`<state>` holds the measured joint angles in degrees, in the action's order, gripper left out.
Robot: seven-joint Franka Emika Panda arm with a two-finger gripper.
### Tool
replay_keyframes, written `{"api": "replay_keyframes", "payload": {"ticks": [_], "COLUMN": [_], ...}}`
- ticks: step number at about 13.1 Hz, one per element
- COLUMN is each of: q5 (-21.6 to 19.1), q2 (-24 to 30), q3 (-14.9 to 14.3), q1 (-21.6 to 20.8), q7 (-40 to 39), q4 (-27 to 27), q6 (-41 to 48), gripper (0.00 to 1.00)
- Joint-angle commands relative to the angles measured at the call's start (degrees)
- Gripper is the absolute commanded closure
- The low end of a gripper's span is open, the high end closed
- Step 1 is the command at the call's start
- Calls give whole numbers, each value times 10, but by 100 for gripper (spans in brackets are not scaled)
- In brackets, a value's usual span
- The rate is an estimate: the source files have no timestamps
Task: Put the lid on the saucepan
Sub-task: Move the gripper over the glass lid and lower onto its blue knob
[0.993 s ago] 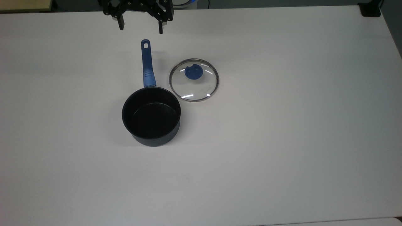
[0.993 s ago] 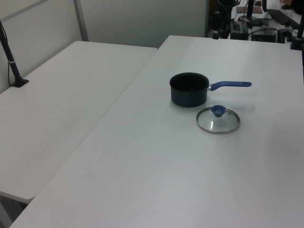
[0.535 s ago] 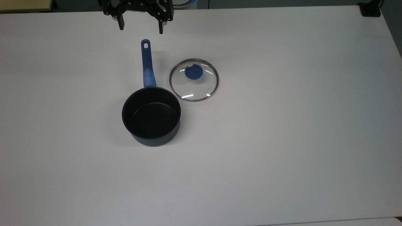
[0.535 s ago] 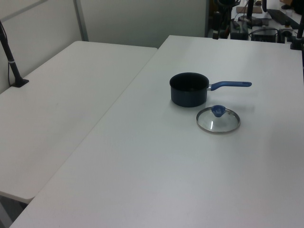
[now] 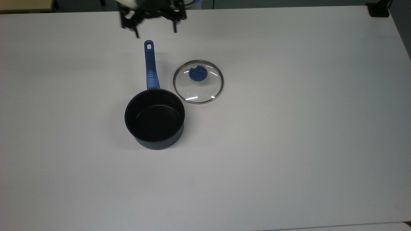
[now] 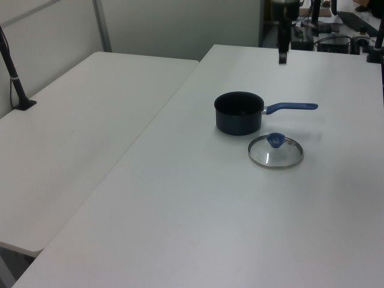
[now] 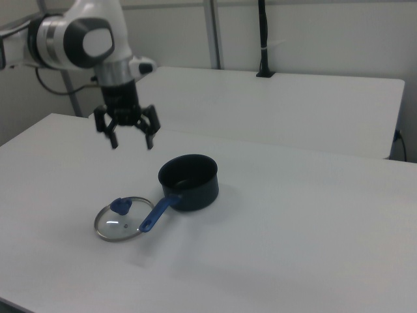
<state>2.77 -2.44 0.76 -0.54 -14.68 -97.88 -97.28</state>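
The dark navy saucepan (image 5: 154, 119) (image 6: 239, 112) (image 7: 189, 182) stands uncovered on the white table, its blue handle (image 5: 150, 65) pointing toward the top view's upper edge. To its right in the top view, the glass lid (image 5: 198, 81) (image 6: 276, 151) (image 7: 122, 220) with a blue knob (image 5: 197, 73) lies flat on the table, just clear of the pan's rim. High above the table, my gripper (image 5: 156, 31) (image 7: 131, 139) hangs open with nothing between its fingers, beyond the handle's end. A finger (image 6: 282, 56) shows in the left view.
A second white table (image 6: 78, 138) adjoins the work table (image 5: 289, 128). A black clamp (image 5: 379, 9) sits at the top view's upper right corner. A black post (image 6: 15, 81) stands on the other table.
My gripper has shifted to the right in the top view and turned a little, its fingers now nearer the handle's end. Saucepan and lid have not moved.
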Motion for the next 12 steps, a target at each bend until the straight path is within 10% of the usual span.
{"api": "replay_keyframes", "payload": {"ticks": [1, 12], "q5": [-4, 2], "q2": [16, -56], "q3": [53, 91], "q1": [-6, -18], "q7": [-18, -1], "q4": [-119, -216], "q6": [-59, -260], "gripper": [0, 0]}}
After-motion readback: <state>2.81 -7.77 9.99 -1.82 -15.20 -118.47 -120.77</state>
